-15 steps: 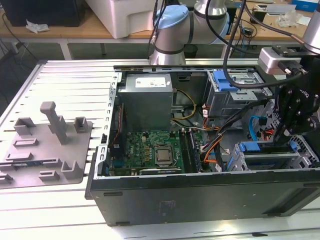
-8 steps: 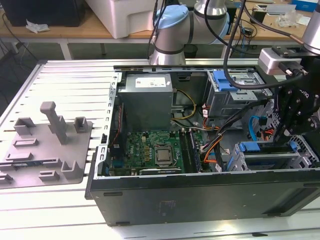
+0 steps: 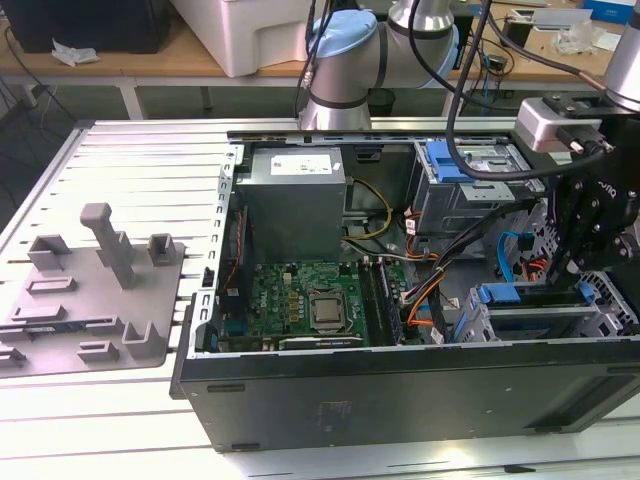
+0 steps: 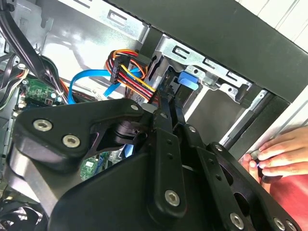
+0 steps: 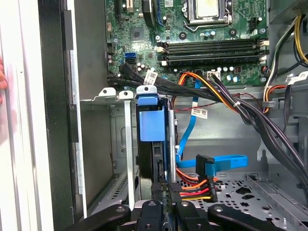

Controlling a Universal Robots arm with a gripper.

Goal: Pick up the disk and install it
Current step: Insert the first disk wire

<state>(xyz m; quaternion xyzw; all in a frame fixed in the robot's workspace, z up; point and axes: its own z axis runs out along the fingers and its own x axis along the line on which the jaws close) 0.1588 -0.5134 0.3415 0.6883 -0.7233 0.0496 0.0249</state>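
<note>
The disk (image 5: 149,121) stands on edge in a slot of the metal drive cage (image 5: 108,144), and its blue carrier frame (image 3: 510,293) runs along the cage top at the exterior view's right. In the second wrist view the carrier's blue tab (image 4: 188,80) shows just past my fingertips. My gripper (image 5: 165,188) hangs over the cage at the disk's right end in the exterior view. Its two black fingers (image 4: 163,108) lie close together; I cannot see anything clamped between them. The black gripper body (image 3: 598,215) hides part of the bay in the exterior view.
The open computer case (image 3: 400,395) lies on a slatted table (image 3: 130,170) with a motherboard (image 3: 310,300), a grey power-supply box (image 3: 295,200) and cable bundles (image 5: 216,96). A blue data cable (image 5: 224,161) lies beside the cage. A person's hand (image 4: 274,154) rests outside the case wall.
</note>
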